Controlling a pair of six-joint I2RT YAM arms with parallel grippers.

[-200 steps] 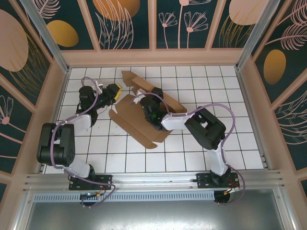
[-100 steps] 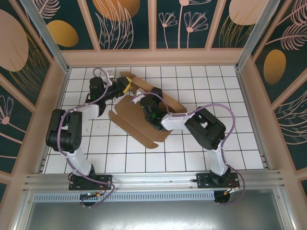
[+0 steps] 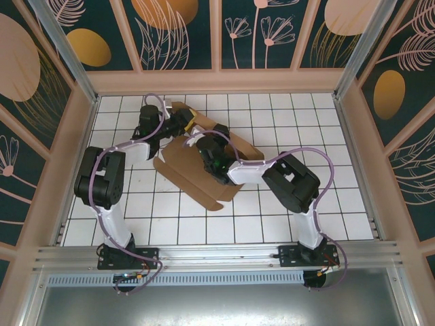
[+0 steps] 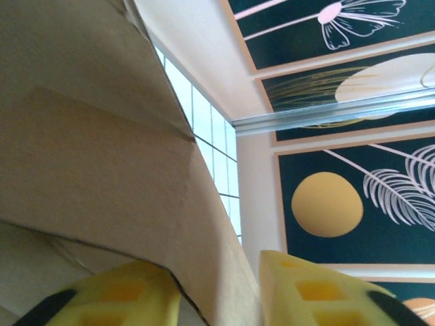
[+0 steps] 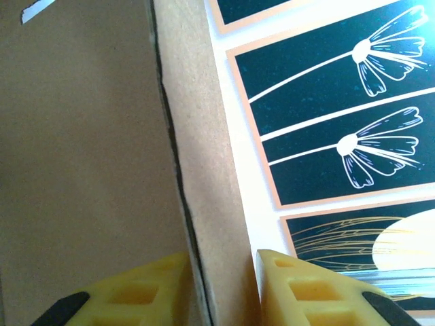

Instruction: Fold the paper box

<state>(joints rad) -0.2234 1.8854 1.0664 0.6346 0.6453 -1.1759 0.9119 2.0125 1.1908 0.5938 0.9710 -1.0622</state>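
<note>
Now both jaws straddle paper box (image 3: 187,173) edges; tiled floor (image 3: 326,204) stretches rightward.

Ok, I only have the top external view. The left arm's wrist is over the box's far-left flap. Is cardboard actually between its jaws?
Observer: Yes. On the left wrist camera, an edge of the paper box runs between the left jaws' yellow fingers. A sliver of gap shows beside one finger, so I can't tell if it is pinched.
Operator: And the right jaws, under that wrist?
Observer: On the right wrist camera, the right jaws hold a cardboard edge between their fingers. A dark line runs along the cardboard just inside that edge.
</note>
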